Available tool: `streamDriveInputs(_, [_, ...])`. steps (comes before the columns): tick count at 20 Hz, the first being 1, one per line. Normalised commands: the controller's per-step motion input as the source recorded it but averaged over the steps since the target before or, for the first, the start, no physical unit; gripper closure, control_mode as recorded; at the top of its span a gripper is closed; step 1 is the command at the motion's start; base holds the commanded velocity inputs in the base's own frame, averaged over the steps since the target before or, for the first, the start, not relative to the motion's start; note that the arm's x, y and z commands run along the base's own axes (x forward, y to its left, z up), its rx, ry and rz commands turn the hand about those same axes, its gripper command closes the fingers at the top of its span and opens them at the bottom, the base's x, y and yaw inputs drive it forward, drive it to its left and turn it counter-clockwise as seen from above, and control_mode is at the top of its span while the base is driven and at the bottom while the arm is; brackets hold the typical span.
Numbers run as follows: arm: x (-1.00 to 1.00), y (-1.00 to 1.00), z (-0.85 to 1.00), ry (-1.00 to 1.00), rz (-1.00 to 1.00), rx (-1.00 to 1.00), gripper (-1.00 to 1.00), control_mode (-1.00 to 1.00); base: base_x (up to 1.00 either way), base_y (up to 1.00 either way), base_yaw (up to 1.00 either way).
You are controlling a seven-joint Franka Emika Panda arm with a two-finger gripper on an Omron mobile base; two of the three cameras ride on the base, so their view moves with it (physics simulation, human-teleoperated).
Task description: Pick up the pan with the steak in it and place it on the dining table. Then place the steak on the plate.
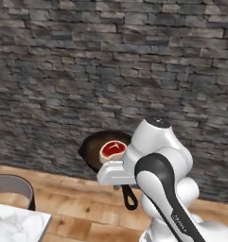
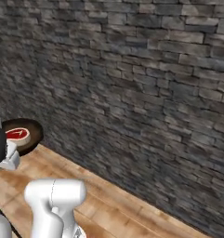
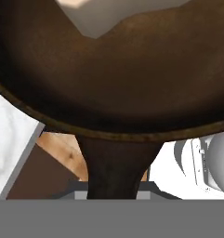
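Note:
The pan (image 1: 92,150) hangs in the air in front of the stone wall, roughly level, with the red steak (image 1: 112,150) lying inside it. Its black handle (image 1: 129,197) points down toward the base, loop end free. My gripper (image 3: 114,193) is shut on the handle (image 3: 114,162), with the pan's brown bowl (image 3: 108,79) close in front of the hand camera. From the right side the pan (image 2: 33,132) and steak (image 2: 17,135) show at the left edge, beside the white hand. A corner of the marble dining table (image 1: 16,224) lies low at the left. The plate is out of view.
A round grey, dark-rimmed object (image 1: 11,188) stands on the wooden floor (image 1: 77,208) beside the table corner. The dark stone wall (image 2: 132,93) runs close behind the pan. The arm's white wrist (image 1: 165,175) rises just right of the pan.

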Motion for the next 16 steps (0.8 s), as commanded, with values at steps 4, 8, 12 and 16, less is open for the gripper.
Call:
streamDriveInputs(4, [0.0,0.0,0.0,0.0,0.0,0.0,1.0,1.0,0.0,0.0,0.48])
streamDriveInputs(8, [0.0,0.0,0.0,0.0,0.0,0.0,1.0,1.0,0.0,0.0,0.48])
streamDriveInputs(12, [0.0,0.0,0.0,0.0,0.0,0.0,1.0,1.0,0.0,0.0,0.49])
streamDriveInputs(16, [0.0,0.0,0.0,0.0,0.0,0.0,1.0,1.0,0.0,0.0,0.5])
